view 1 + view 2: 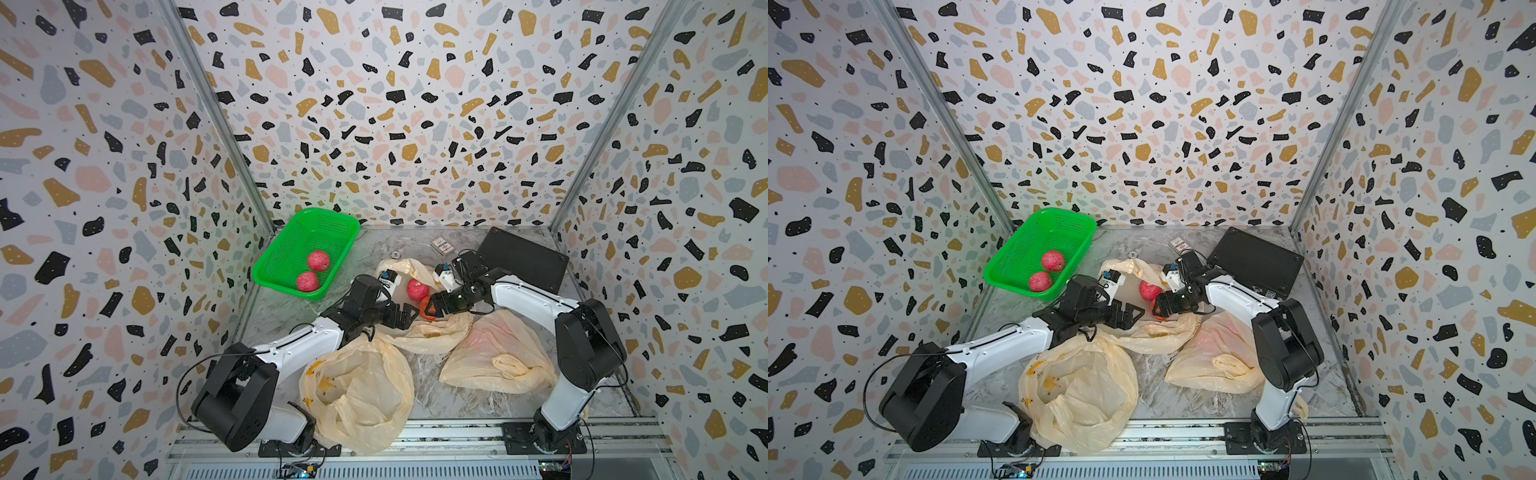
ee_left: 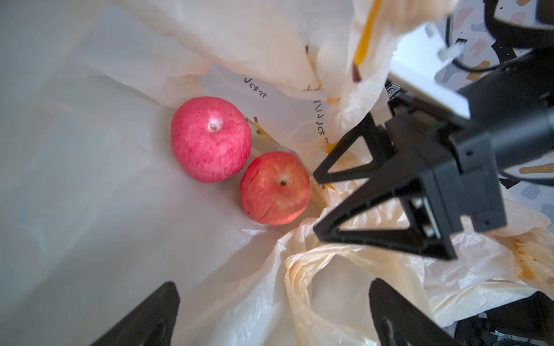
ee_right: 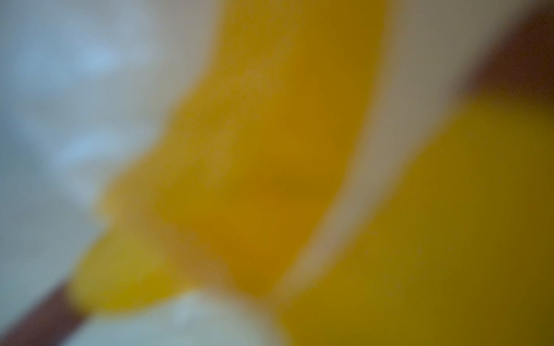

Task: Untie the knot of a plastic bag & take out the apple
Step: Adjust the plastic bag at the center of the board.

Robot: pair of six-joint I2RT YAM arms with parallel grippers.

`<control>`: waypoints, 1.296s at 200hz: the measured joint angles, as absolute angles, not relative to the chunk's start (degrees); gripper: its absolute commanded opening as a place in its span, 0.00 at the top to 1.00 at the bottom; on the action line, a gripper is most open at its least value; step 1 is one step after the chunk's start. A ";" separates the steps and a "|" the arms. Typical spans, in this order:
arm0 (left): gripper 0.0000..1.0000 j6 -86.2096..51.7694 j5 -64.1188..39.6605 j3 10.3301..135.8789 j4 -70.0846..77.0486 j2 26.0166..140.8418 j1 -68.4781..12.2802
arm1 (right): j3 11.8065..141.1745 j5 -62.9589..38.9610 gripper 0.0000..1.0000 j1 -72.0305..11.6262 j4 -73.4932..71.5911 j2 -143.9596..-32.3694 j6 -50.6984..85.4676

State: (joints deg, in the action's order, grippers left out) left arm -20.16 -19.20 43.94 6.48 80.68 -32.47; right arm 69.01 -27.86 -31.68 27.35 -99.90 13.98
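Your left gripper [image 2: 274,286], lower frame, gapes empty; right gripper [image 2: 316,205], mid-right, likewise. Central apple [image 2: 275,188] looks firm, slick: pinch its widest sides.

The left arm [image 1: 299,340] comes from the near left and stretches far and to the right. Its wrist bends. The left pincer [image 1: 410,316] points right, with its two fingers wide apart. The right arm [image 1: 528,297] rises at the near right, folds at the elbow and reaches left. The right pincer [image 1: 430,306] points left, its fingers [image 2: 321,177] spread apart too. The two pincers sit tip to tip, near each other.
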 measured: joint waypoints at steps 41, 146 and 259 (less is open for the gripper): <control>0.00 -23.24 -17.82 43.13 10.15 82.39 -33.15 | 64.38 -31.64 0.19 -34.74 26.39 -99.70 14.98; 0.01 -23.31 -12.08 50.13 9.82 88.55 -39.00 | 63.57 -17.02 0.62 -32.93 32.95 -86.89 11.42; 0.01 -19.44 1.98 60.73 -0.75 98.70 -47.29 | 56.64 -16.25 0.81 -29.74 27.77 -96.25 13.34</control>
